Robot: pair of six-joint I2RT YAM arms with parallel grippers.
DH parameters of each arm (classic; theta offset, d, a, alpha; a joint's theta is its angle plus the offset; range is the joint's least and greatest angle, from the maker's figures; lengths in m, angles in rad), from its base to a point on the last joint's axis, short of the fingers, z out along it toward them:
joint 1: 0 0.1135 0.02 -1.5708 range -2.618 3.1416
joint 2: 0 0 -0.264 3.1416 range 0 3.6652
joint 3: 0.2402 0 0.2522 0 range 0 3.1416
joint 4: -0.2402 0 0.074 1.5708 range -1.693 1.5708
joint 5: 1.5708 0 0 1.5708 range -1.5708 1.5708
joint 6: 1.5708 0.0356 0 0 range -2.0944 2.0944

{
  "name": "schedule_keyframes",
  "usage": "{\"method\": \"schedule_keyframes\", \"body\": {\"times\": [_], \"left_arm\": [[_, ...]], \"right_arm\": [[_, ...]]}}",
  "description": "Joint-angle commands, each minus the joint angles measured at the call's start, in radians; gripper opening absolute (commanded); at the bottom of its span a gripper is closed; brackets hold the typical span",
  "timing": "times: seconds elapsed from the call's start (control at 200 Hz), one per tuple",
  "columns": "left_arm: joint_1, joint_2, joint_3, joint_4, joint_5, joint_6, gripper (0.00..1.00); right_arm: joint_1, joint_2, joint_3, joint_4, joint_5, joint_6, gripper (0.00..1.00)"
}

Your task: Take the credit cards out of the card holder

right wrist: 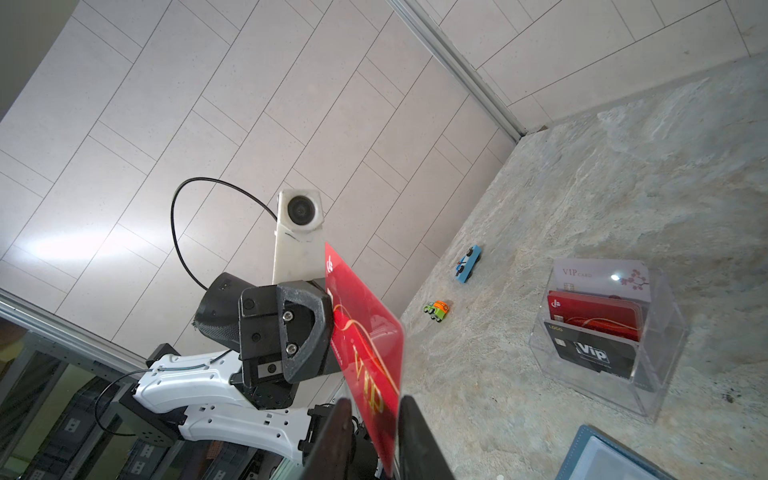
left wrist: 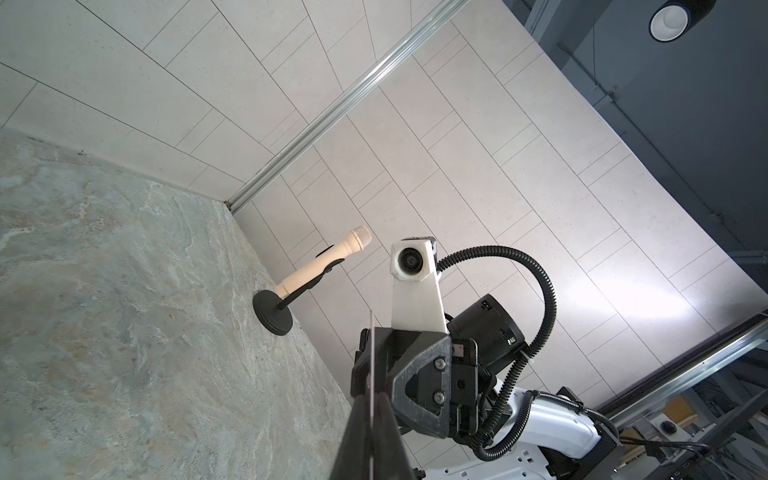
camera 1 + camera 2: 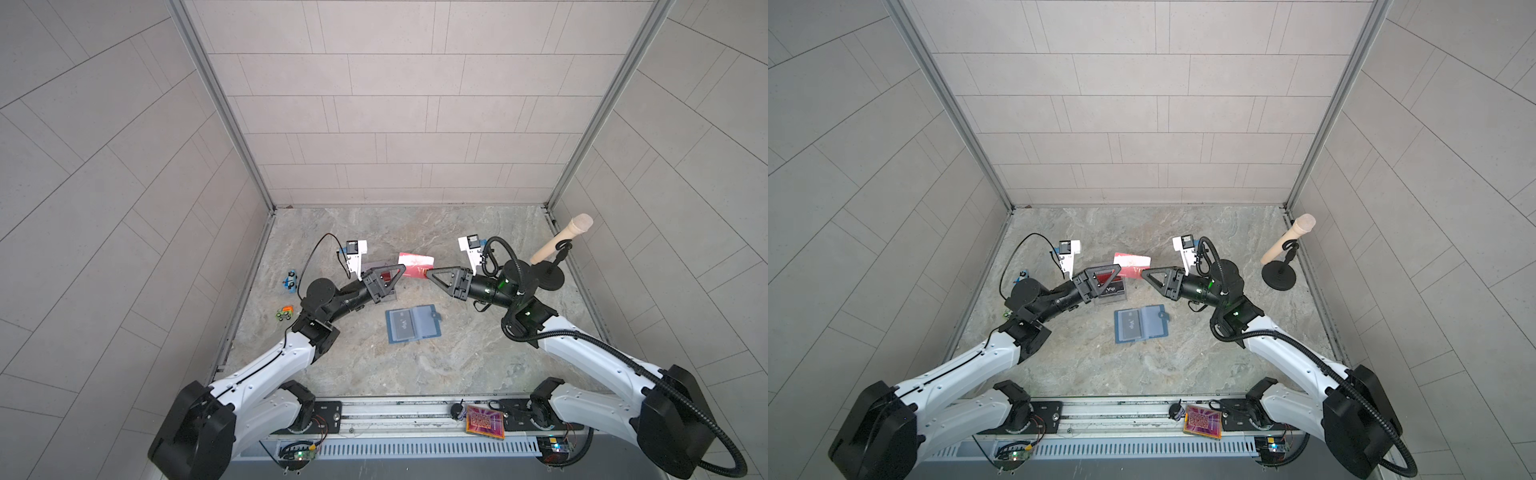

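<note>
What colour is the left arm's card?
The card is red with gold VIP lettering, clearest in the right wrist view.

Two red cards (image 1: 365, 357); two dark cards (image 1: 590, 353); one pale card (image 1: 598, 276); one card holder (image 3: 419, 322); one clear stand (image 1: 665, 332); two toy cars (image 1: 468, 257); one microphone (image 2: 324, 266); one patterned tile (image 3: 485, 422)

A grey-green marbled stone tabletop (image 3: 415, 365) carries everything. On the arm-base side of where the left gripper (image 3: 400, 272) and right gripper (image 3: 432, 273) jaws nearly meet lies a slate-blue leather-look card holder (image 3: 412, 323) (opened flat, clear sleeves up); a clear acrylic tiered stand (image 1: 660, 332) sits beneath the left jaws. Well behind those jaws sit a small blue toy car (image 3: 291, 279) and a green-and-orange toy car (image 3: 284, 312), and well behind the right jaws stands a black round-based microphone stand (image 3: 555, 280).
</note>
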State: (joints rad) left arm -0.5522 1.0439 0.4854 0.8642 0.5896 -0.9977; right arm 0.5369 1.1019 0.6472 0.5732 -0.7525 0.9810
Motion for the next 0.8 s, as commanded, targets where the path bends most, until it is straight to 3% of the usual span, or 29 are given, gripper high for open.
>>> {"method": "schedule_keyframes", "body": {"times": [0.0, 0.275, 0.391, 0.546, 0.791], "left_arm": [[0.002, 0.001, -0.012, 0.05, -0.005, 0.004, 0.01], [0.002, -0.019, -0.005, -0.023, -0.005, 0.06, 0.12], [0.003, -0.066, 0.026, -0.217, -0.018, 0.177, 0.18], [0.002, -0.137, 0.084, -0.481, -0.051, 0.343, 0.35], [0.007, -0.206, 0.228, -0.917, -0.089, 0.651, 0.52]], "right_arm": [[0.006, 0.002, 0.032, 0.047, -0.009, 0.021, 0.21], [0.007, 0.007, 0.029, 0.043, -0.007, 0.016, 0.05], [0.006, 0.007, 0.029, 0.038, -0.009, 0.013, 0.0], [0.006, 0.001, 0.039, -0.026, -0.016, -0.03, 0.0], [0.013, -0.036, 0.127, -0.43, -0.046, -0.296, 0.0]]}}
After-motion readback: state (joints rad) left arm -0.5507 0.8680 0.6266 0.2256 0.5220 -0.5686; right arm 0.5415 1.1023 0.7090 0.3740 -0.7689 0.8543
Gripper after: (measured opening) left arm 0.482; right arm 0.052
